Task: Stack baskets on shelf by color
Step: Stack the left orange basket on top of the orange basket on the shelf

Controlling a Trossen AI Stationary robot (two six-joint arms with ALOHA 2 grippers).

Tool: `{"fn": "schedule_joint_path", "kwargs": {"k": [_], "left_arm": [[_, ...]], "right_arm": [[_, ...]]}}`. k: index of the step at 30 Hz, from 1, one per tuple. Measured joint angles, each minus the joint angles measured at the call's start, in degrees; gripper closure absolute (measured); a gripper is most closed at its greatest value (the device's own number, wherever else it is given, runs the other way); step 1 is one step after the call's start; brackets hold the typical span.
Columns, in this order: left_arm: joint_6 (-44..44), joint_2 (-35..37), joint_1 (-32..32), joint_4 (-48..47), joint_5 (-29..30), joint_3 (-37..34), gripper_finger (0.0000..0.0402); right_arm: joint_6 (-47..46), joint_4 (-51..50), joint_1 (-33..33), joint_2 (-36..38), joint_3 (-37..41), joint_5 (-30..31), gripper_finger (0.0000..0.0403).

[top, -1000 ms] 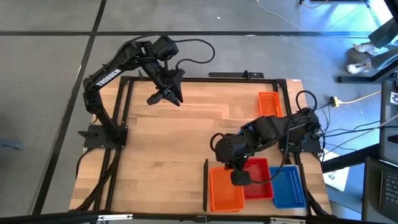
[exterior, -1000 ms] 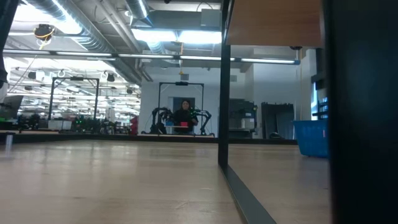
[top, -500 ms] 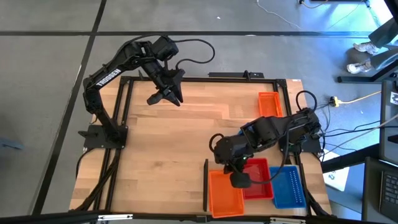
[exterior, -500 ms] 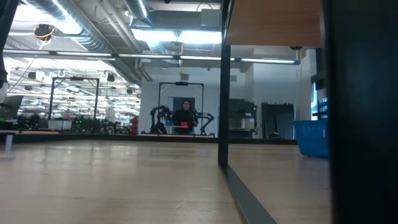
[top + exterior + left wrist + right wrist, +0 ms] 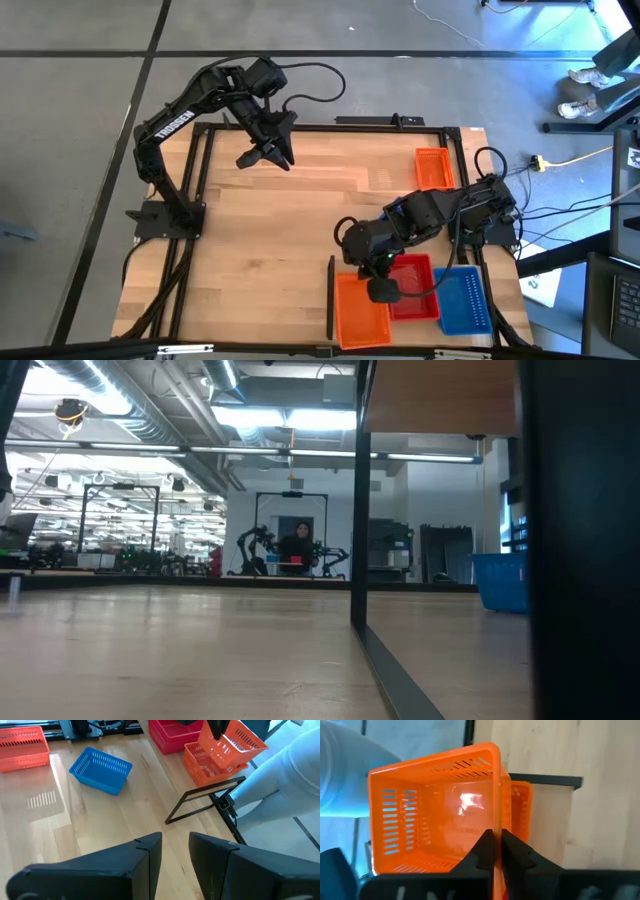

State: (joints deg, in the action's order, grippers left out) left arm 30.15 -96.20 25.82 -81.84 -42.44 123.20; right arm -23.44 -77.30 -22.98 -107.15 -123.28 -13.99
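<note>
A grey floor [image 5: 80, 120] with dark seam lines surrounds the work area. Cables, one with a yellow plug [image 5: 538, 162], trail across it. A pair of light shoes [image 5: 580, 92] shows at the far corner. From table height, a large hall with bright ceiling lights [image 5: 270, 415] and exposed ducts [image 5: 110, 400] opens out, and a person [image 5: 296, 546] in dark clothes sits far off.

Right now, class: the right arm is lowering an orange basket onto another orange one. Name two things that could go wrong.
1. The held orange basket hangs tilted in the right claw, pinched by one wall, so it may land crooked on the lower orange basket.
2. The red basket sits right alongside and could get bumped.
</note>
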Motion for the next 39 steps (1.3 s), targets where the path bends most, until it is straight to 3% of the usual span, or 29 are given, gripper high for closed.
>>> {"fn": "schedule_joint_path", "kwargs": {"k": [8, 16, 26, 33, 39], "left_arm": [[0.0, 0.0, 0.0, 0.0, 0.0, 0.0, 0.0312], [0.0, 0.0, 0.0, 0.0, 0.1, 0.0, 0.0312], [0.0, 0.0, 0.0, 0.0, 4.0, 0.0, 0.0312], [-0.1, 0.0, 0.0, 0.0, 3.9, 0.0, 0.0312], [0.0, 0.0, 0.0, 0.0, -0.1, 0.0, 0.0312]], "right_arm": [[-0.4, -0.1, 0.0, 0.0, 0.0, 1.4, 0.0375], [-1.5, -0.4, 0.0, 0.0, 0.0, -2.1, 0.0373], [-1.0, -0.9, 0.0, 0.0, 0.0, -1.1, 0.0388], [-1.3, -0.8, 0.0, 0.0, 0.0, -1.1, 0.0346], [-1.8, -0.8, 0.0, 0.0, 0.0, -1.1, 0.0328]]}}
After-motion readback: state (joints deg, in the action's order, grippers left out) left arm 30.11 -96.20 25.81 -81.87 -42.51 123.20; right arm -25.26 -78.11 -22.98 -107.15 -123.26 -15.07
